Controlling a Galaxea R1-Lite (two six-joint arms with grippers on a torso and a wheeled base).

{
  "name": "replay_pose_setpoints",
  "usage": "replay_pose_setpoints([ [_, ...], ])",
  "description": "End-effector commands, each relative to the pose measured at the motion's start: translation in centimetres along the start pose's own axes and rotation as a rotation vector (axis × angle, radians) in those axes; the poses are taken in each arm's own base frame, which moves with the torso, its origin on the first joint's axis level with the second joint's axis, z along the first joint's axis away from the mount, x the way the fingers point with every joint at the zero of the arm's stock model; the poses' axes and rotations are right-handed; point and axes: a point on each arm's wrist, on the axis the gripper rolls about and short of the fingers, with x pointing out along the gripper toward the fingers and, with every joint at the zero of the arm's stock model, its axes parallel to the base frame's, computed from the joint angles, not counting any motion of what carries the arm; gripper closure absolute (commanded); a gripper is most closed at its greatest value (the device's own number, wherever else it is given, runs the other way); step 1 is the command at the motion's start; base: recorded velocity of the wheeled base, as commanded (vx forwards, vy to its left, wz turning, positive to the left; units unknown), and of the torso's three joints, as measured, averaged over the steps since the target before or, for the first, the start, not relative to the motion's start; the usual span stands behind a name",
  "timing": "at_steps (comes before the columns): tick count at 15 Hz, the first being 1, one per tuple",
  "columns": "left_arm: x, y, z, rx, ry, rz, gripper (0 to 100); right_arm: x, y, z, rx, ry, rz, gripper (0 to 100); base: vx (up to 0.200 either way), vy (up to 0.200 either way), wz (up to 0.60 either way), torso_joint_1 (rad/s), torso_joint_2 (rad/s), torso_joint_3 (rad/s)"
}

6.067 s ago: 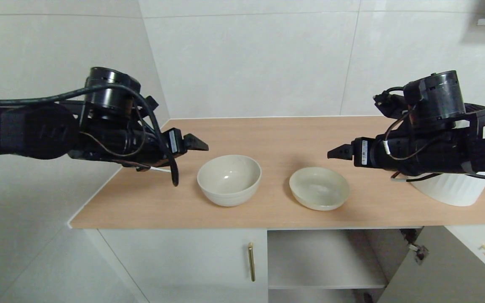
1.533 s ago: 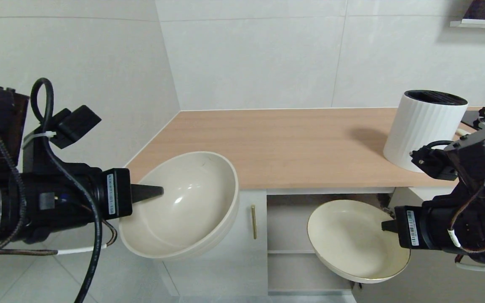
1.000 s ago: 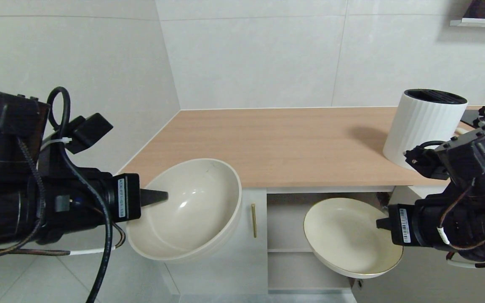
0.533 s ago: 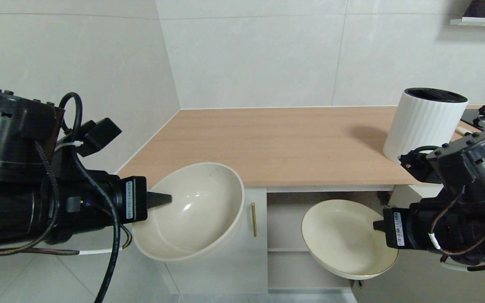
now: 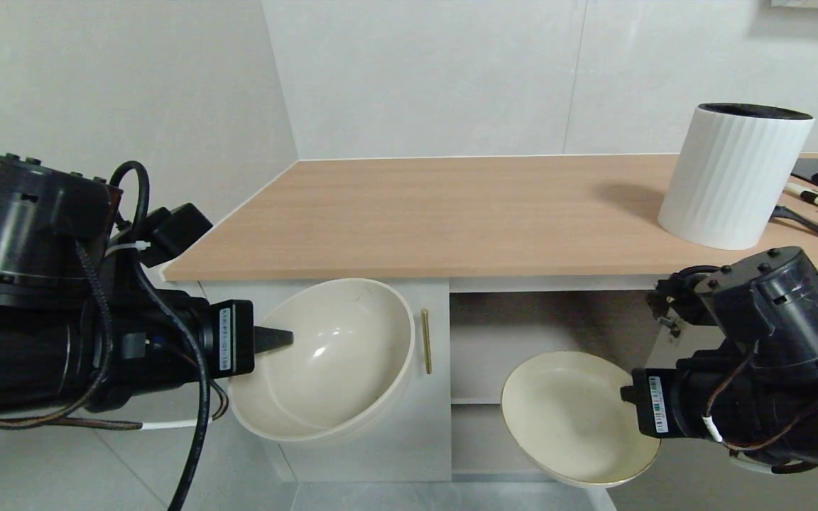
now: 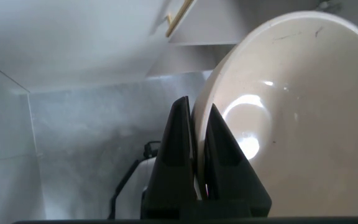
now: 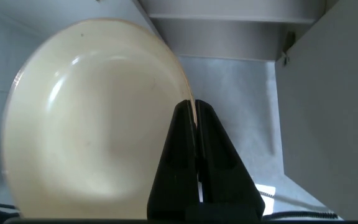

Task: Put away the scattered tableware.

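Note:
My left gripper is shut on the rim of a deep cream bowl, held in the air in front of the closed cabinet door. The left wrist view shows its fingers pinching the bowl rim. My right gripper is shut on the rim of a shallow cream plate, held tilted in front of the open cabinet compartment. Seen from the right wrist, the gripper clamps the plate edge.
A wooden countertop runs above the cabinet. A white ribbed canister stands at its right, with utensils beside it. The cabinet door has a brass handle. A shelf sits inside the open compartment.
The camera has dropped lower, so the counter sits higher in view. Both arms have carried the bowl and plate from the countertop down in front of the cabinet; the plate has edged lower and left.

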Motion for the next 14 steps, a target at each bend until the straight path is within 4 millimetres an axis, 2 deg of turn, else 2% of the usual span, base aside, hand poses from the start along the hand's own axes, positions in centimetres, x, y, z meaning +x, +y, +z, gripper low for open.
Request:
replay_pose_setpoints([
  [1, 0.1, 0.0, 0.0, -0.001, 0.004, 0.002, 100, 0.4, 0.1, -0.2, -0.007, 0.016, -0.008, 100, 0.000, 0.000, 0.00, -0.149, 0.48, 0.315],
  [6, 0.2, 0.0, 0.0, -0.001, 0.004, 0.002, 100, 1.0, 0.2, -0.4, -0.012, 0.034, -0.020, 100, 0.000, 0.000, 0.00, -0.125, 0.46, 0.340],
  [11, 0.2, 0.0, 0.0, -0.001, 0.004, 0.002, 100, 1.5, 0.3, -0.5, -0.019, 0.044, -0.035, 100, 0.000, 0.000, 0.00, -0.060, 0.43, 0.369],
  [14, 0.2, 0.0, 0.0, -0.001, 0.006, 0.003, 100, 1.6, 0.3, -0.6, -0.020, 0.044, -0.041, 100, 0.000, 0.000, 0.00, -0.014, 0.14, 0.115],
])
